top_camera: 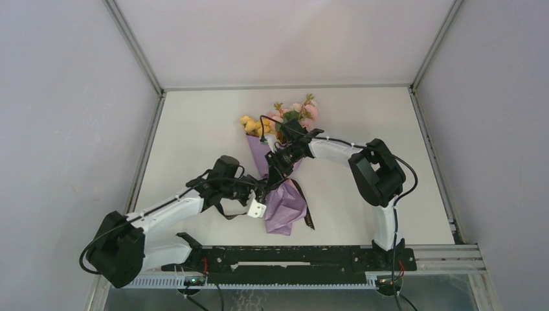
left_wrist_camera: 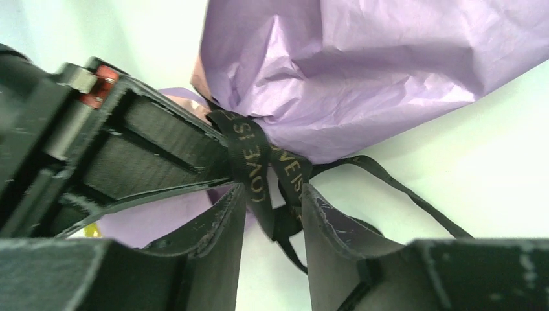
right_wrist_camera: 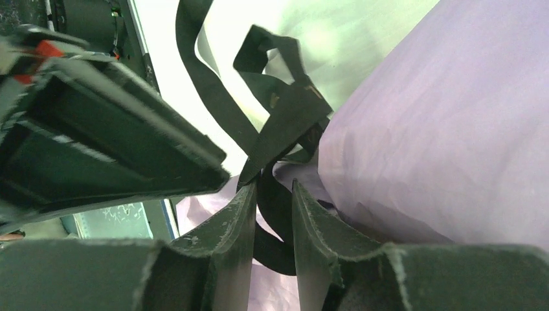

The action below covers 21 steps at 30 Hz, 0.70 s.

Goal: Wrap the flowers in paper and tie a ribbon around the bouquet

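The bouquet lies on the table with its flowers (top_camera: 294,115) pointing away and the lilac paper (top_camera: 285,207) flaring toward the arms. In the left wrist view, the black ribbon (left_wrist_camera: 249,152) with gold lettering cinches the paper (left_wrist_camera: 362,65) at its narrow waist. My left gripper (left_wrist_camera: 272,191) stands open at that waist, the ribbon running loose between its jaws. My right gripper (right_wrist_camera: 274,188) is open too, with a loop of ribbon (right_wrist_camera: 285,116) passing through the gap, beside the paper (right_wrist_camera: 440,129). Both grippers meet at the waist, left (top_camera: 259,189) and right (top_camera: 277,167).
Loose ribbon tails (top_camera: 305,212) trail on the table beside the paper's lower flare. The white table (top_camera: 194,129) has side walls and a black rail (top_camera: 291,259) along its near edge. The two grippers crowd each other at the bouquet's waist.
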{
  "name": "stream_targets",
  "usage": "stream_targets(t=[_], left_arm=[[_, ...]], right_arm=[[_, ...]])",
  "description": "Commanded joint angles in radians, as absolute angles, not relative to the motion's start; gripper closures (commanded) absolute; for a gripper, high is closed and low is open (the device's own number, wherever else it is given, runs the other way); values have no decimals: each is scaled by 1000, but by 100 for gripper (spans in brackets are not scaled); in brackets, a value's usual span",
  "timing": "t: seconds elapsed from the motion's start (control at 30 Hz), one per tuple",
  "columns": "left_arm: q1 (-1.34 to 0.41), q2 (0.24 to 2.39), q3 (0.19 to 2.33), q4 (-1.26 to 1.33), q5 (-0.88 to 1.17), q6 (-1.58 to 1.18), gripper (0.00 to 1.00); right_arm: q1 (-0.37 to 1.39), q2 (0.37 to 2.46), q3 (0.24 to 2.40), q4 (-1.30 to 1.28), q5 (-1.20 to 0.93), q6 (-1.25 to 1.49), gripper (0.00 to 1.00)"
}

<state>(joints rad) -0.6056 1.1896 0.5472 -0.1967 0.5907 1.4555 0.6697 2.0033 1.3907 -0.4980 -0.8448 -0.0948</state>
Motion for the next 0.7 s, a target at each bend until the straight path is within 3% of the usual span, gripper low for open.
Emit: stream_targets(t=[0.0, 0.13, 0.23, 0.3, 0.4, 0.57, 0.67], left_arm=[[-596, 1088, 624, -342, 659, 1433, 55], [-596, 1080, 615, -411, 693, 1446, 57], [-600, 1102, 613, -475, 730, 1496, 76], [-609, 1121, 604, -503, 738, 1566, 82], [-625, 1166, 589, -459, 726, 1606, 82], [-628, 1226, 548, -176, 638, 1480, 82], [-628, 1271, 540, -165, 619, 1536, 82]], right_arm=[[662, 2006, 1441, -474, -872, -92, 66], [662, 2016, 1452, -479, -888, -96, 66], [663, 2020, 1456, -488, -896, -110, 67], [664, 2021, 1454, -492, -904, -117, 67], [665, 2023, 1454, -494, -916, -122, 67], [668, 2027, 1458, -510, -910, -132, 67], [667, 2031, 1455, -497, -913, -126, 67]])
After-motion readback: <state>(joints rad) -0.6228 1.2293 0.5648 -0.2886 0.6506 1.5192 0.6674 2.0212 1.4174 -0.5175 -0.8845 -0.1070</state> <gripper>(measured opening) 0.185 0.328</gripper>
